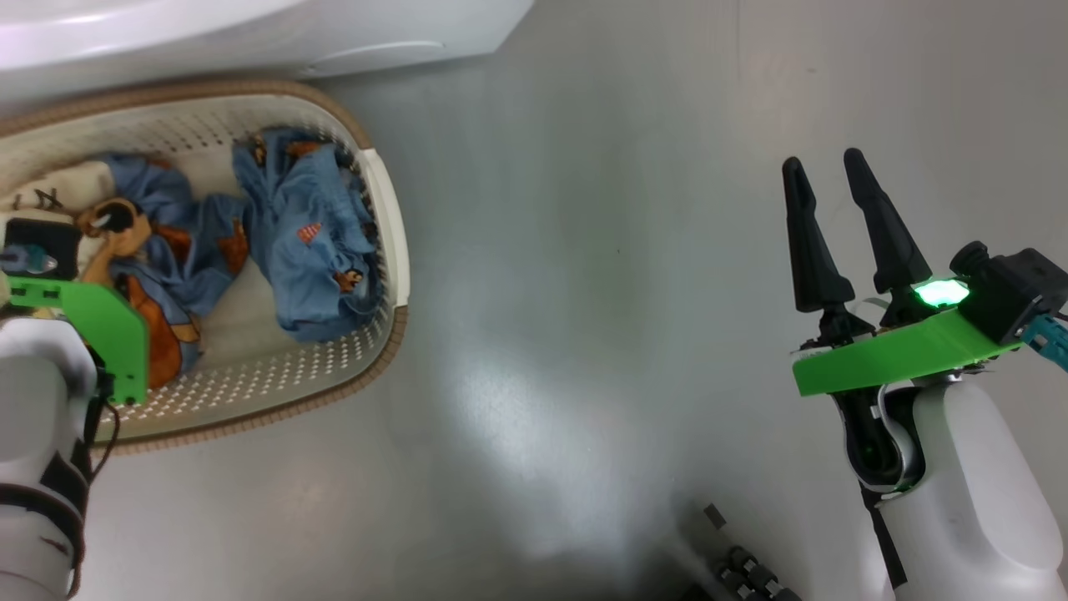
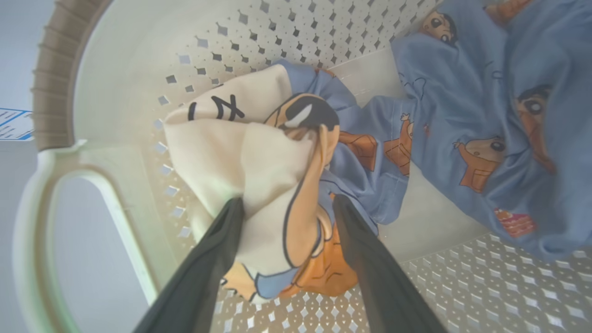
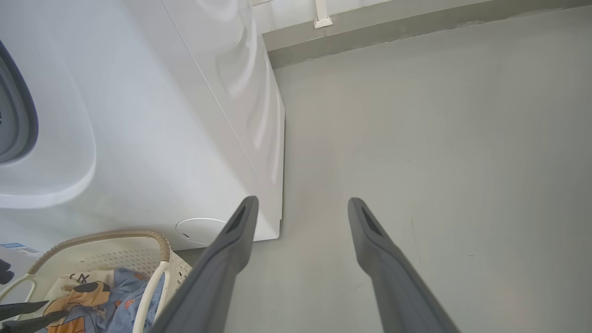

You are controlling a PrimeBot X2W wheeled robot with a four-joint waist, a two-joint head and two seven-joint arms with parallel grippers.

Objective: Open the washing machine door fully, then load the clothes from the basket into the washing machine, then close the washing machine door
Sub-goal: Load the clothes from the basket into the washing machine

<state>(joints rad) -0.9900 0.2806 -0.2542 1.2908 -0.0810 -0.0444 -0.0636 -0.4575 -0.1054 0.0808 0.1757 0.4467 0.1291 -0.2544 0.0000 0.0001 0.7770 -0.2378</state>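
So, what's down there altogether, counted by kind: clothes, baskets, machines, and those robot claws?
Soft light-blue garments with orange cartoon prints: 2
Cream perforated plastic basket with brown rim: 1
Big white boxy washing machine: 1
Dark two-fingered grippers, left gripper and right gripper: 2
Total: 6

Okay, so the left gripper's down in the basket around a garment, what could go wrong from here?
1. The open left gripper straddles a bunched fold of the cream-and-orange garment; a shallow pinch might slip on lifting.
2. That garment lies against the blue garment, which could drag along and drop onto the floor.
3. Closing low might catch the solid bottom of the basket.
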